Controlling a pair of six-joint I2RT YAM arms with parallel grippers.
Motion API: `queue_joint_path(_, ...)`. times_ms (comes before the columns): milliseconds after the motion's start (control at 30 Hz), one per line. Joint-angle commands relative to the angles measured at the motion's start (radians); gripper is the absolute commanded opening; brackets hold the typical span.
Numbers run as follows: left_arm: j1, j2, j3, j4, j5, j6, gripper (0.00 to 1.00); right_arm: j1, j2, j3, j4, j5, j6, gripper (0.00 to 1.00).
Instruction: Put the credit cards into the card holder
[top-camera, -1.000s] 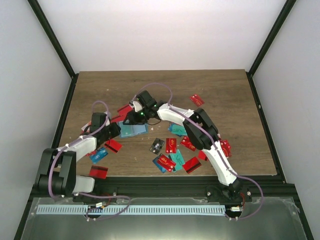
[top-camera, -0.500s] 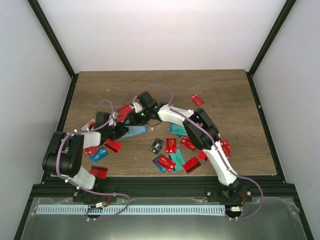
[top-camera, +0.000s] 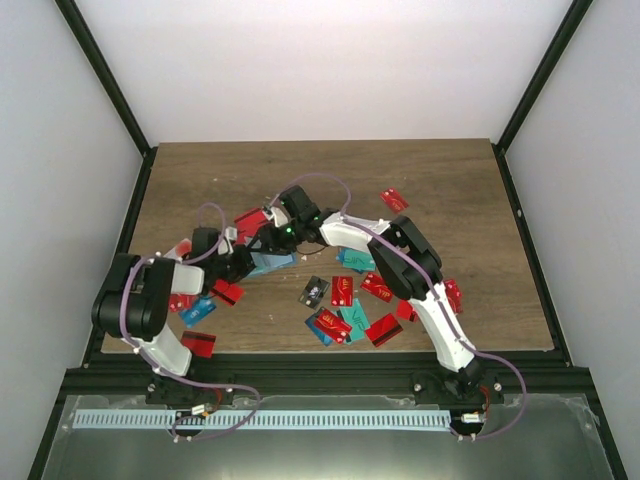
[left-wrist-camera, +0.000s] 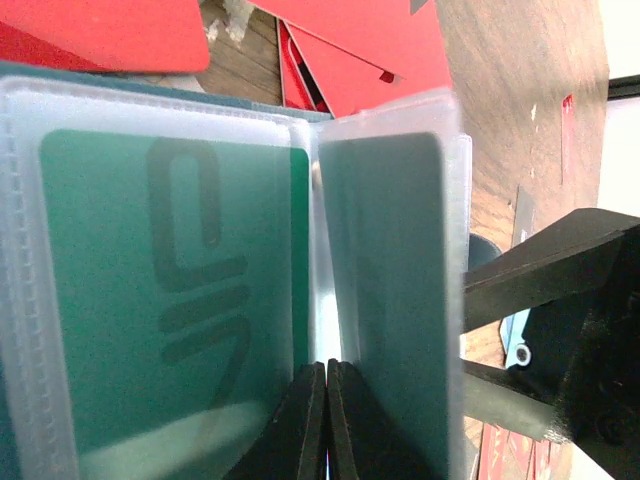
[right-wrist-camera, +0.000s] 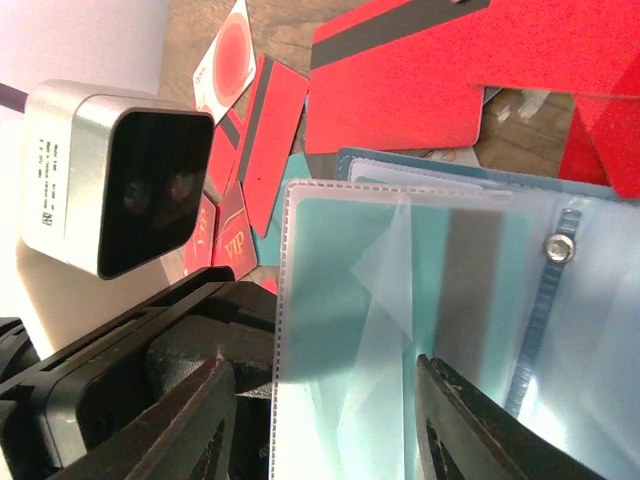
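The teal card holder (top-camera: 272, 264) lies open at the table's middle left, its clear sleeves showing in the left wrist view (left-wrist-camera: 180, 280) and the right wrist view (right-wrist-camera: 520, 300). My left gripper (top-camera: 243, 262) is at its left edge. Its jaws (left-wrist-camera: 327, 365) are pressed together at the fold between two sleeves. My right gripper (top-camera: 268, 240) is over the holder's far side, open (right-wrist-camera: 322, 365), with one raised sleeve between its fingers. Credit cards (top-camera: 343, 290), mostly red and some teal, lie scattered.
Red cards (right-wrist-camera: 395, 95) lie just behind the holder and also show in the left wrist view (left-wrist-camera: 370, 50). More cards lie at the front left (top-camera: 197, 343), far right (top-camera: 394, 199) and by the right arm (top-camera: 452, 294). The holder's dot clasp (right-wrist-camera: 556, 248) faces up.
My left arm has folded in and pushed its gripper rightward into the holder's left edge. The right gripper has barely moved over the holder.
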Motion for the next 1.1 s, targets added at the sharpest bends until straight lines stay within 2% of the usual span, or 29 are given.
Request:
queue_joint_path(0,0.005,-0.083,-0.016,-0.035,-0.022,0.022,0.04,0.014,-0.039,-0.025,0.066,-0.057,0.053,0.51)
queue_joint_path(167,0.028,-0.253,-0.036,-0.256,-0.167,0.074,0.05,0.014,-0.026,-0.025,0.081,-0.070,0.064,0.51)
queue_joint_path(400,0.050,-0.488,-0.060,-0.488,-0.286,0.117,0.14,0.016,-0.010,-0.016,0.102,-0.093,0.068,0.51)
queue_joint_path(567,0.050,-0.638,-0.050,-0.601,-0.323,0.136,0.20,0.017,-0.060,-0.015,0.077,-0.087,0.012,0.51)
queue_joint_path(700,0.043,-0.720,-0.034,-0.665,-0.297,0.166,0.24,0.017,-0.142,-0.038,0.012,-0.038,-0.061,0.51)
queue_joint_path(833,-0.035,-0.723,-0.022,-0.677,-0.246,0.176,0.25,0.016,-0.299,-0.178,-0.040,0.095,-0.127,0.51)
queue_joint_path(933,-0.134,-0.703,-0.024,-0.641,-0.227,0.162,0.25,0.013,-0.443,-0.354,-0.062,0.222,-0.147,0.54)
queue_joint_path(1067,-0.280,-0.663,-0.030,-0.561,-0.206,0.129,0.24,-0.002,-0.621,-0.602,-0.093,0.315,-0.117,0.55)
